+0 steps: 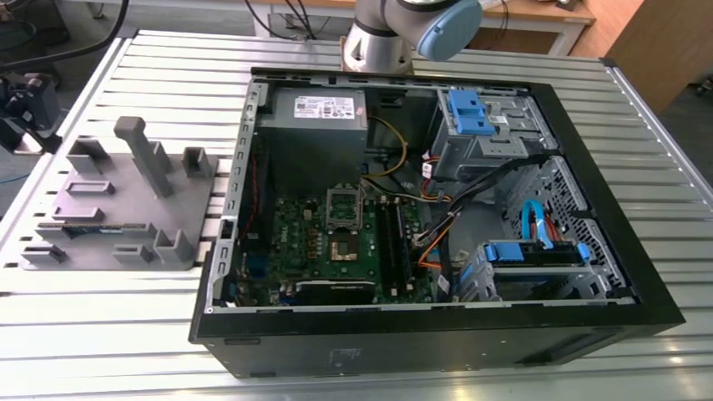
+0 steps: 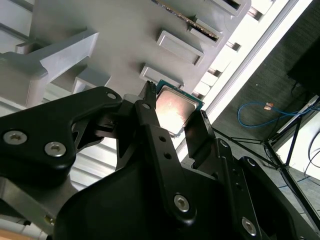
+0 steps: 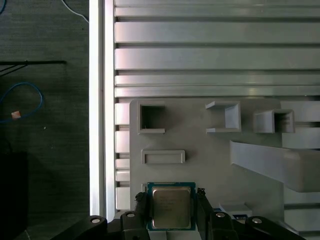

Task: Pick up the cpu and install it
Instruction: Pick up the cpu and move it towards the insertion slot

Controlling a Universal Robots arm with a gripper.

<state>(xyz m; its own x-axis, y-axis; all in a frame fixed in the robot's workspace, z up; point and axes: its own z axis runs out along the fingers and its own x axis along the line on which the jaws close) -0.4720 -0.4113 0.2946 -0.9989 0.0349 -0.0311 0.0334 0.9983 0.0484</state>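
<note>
Cpu [image 3: 171,210]: held in the air, gripper [image 3: 171,195] closed on two opposite sides; risk: thin-edge hold may slip or tilt, so the chip drops or seats skewed.

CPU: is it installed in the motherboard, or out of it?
Out. In both wrist views the cpu is held up off the grey tray, in the gripper, not on the motherboard.
</note>
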